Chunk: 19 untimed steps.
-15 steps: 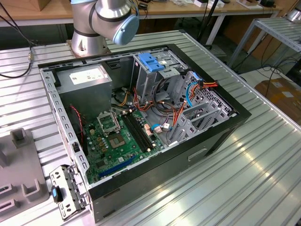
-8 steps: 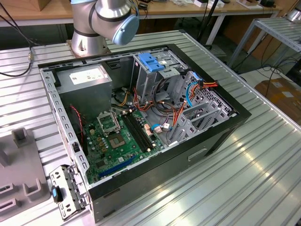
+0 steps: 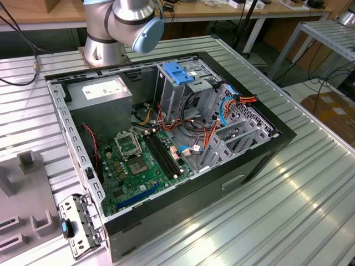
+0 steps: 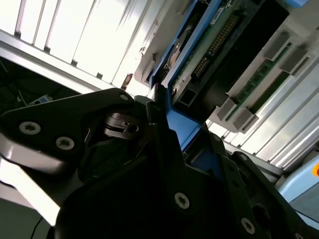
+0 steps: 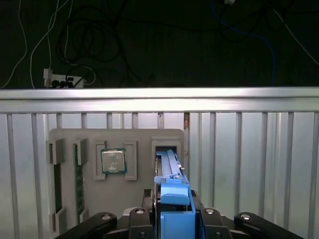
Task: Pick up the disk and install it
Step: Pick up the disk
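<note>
Pincer state: my pincer [image 5: 174, 208] is clamped on the disk [image 5: 172, 177], with one black finger on each side of its blue frame.

Grip detail: in the second wrist view, my pincer [image 4: 182, 124] has a finger [image 4: 158, 107] pressed against the blue rail. The disk [image 4: 212, 42] runs away from my fingers with its green circuit board facing the camera.

Disk location: the disk stands on edge between my fingers. Its far end is at a slot in the grey tray [image 5: 114, 196]. I cannot tell whether it has cleared the slot.

Tray contents: a square processor chip [image 5: 113, 161] sits in a pocket just beside the disk slot. A narrow green board [image 5: 79, 174] lies in a groove further along.

Tray support: the tray rests on the ribbed metal table [image 5: 249, 159], near its edge.

Computer case: in the exterior view, the open case [image 3: 66, 127] lies on the table [image 3: 288, 210] with its green main board exposed.

Drive cage: a metal cage with a light blue latch [image 3: 178, 72] stands at the far end of the case, with orange and blue cables beside it.

Arm base: my arm base [image 3: 127, 22] is mounted on the table just behind the case.
</note>
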Motion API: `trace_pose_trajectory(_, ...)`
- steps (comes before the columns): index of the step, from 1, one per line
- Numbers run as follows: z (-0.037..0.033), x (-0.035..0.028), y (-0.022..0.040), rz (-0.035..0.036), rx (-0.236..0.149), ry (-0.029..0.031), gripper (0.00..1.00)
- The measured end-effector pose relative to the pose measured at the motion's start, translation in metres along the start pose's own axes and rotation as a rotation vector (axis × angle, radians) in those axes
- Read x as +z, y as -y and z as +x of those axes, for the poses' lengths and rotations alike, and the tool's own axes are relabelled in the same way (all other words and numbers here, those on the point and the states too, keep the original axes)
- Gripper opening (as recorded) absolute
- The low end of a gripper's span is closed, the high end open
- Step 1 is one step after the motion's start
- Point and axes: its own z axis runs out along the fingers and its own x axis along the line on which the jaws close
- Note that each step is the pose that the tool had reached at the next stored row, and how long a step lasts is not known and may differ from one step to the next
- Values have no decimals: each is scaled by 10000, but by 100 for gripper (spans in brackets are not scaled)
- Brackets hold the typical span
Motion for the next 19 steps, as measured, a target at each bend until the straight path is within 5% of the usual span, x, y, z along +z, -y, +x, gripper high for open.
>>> trace_pose_trajectory(6,-19,-346,55,17,-3,-61,37)
trace_pose_trajectory(14,-19,-368,76,27,-3,-61,37)
trace_pose_trajectory(17,-18,-404,81,-32,-5,-53,37)
trace_pose_trajectory(19,-16,-433,84,-138,-10,-43,37)
